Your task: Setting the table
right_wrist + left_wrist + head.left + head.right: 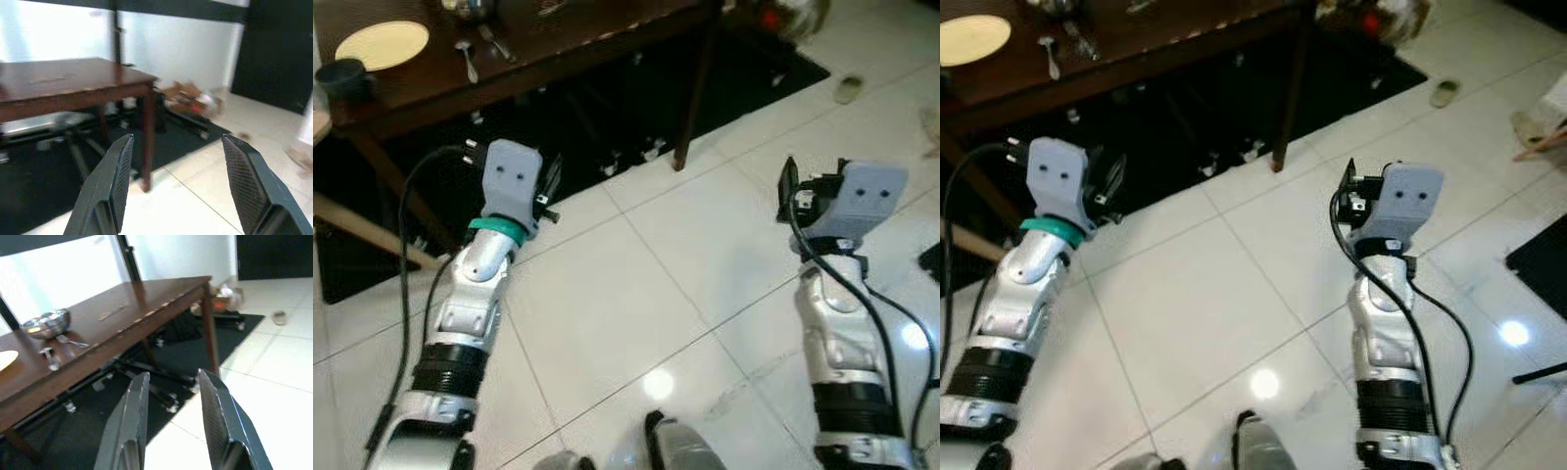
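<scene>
Tableware already sits on the far-left end of the wooden table [607,39]: a plate [382,44], spoon [468,61], fork [495,43] and metal bowl [46,323]. Left gripper [171,396] and right gripper [178,166] hover over the floor, fingers spread and empty, so setting seems partly done.

Both arms silver metal w/ black ribbed bands lower down, each topped by a grey plastic wrist housing w/ two small dark screw holes. The left arm [475,294] has a teal ring just under its housing and a black cable looping off its outer side; the right arm [837,323] has black cables running down its front. Fingers [112,181] are long, black, w/ crosshatch-textured pads.
</scene>
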Motion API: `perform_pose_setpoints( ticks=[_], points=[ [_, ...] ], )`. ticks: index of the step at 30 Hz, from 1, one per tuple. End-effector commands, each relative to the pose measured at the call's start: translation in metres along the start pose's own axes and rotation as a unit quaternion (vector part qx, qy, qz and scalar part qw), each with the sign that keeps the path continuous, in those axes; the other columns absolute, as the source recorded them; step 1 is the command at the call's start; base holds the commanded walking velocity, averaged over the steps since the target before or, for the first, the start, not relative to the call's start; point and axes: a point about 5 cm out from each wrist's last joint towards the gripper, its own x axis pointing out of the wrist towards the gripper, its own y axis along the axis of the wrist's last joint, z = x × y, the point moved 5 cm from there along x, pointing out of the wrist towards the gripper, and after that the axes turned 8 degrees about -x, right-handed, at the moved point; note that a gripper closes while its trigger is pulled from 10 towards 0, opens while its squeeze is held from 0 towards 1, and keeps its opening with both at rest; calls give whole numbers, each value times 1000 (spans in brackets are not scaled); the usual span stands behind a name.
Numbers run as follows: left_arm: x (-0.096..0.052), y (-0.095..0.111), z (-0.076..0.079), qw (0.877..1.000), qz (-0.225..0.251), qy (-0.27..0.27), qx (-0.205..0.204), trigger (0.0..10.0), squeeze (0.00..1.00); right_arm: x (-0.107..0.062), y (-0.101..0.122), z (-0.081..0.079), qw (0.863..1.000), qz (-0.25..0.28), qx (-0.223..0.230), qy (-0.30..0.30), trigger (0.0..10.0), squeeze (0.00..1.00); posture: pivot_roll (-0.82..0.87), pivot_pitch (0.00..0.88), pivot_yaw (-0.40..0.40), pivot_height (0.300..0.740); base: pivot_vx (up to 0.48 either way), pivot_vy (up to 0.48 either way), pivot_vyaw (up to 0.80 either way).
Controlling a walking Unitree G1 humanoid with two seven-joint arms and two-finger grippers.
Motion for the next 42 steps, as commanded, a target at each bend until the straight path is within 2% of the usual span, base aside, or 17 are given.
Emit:
perform_pose_setpoints(
  ticks=[1, 2, 5, 8, 18, 21, 36, 42],
  points=[
    [-2, -6, -2, 1000, -8, 7, 5, 10000, 0, 2, 7, -12, 1000, 14, -10, 25, 10000, 0, -52, 105, 83, 740, 480, 0, 0],
    [-2, -6, -2, 1000, -8, 7, 5, 10000, 0, 2, 7, -12, 1000, 14, -10, 25, 10000, 0, -52, 105, 83, 740, 480, 0, 0],
    [-4, -8, -1, 1000, -6, 11, 2, 10000, 0, 5, 10, -30, 998, 19, -17, 61, 10000, 0, -46, 103, 52, 740, 480, 0, 0],
    [-5, -9, 0, 1000, -5, 17, 0, 10000, 0, 6, 9, -34, 997, 16, -17, 73, 10000, 0, -44, 102, 39, 740, 480, 0, 0],
    [-6, -8, 0, 1000, 0, 22, -3, 10000, 0, 9, 9, -32, 997, 13, -17, 69, 10000, 0, -48, 111, 42, 740, 480, 0, 0],
    [-2, -5, 2, 1000, 4, 14, 0, 10000, 0, 8, 7, -30, 998, 5, -7, 57, 10000, 0, -52, 114, 57, 740, 480, 0, 0],
    [5, -1, 10, 1000, 8, -9, 1, 10000, 0, 6, 2, -24, 999, -3, -7, 43, 10000, 0, -60, 116, 72, 740, 479, 0, -800],
    [5, -2, 10, 1000, 8, -9, 1, 10000, 0, 5, 1, -22, 999, -5, -8, 39, 10000, 0, -59, 120, 71, 740, 477, 0, 0]
  ],
)
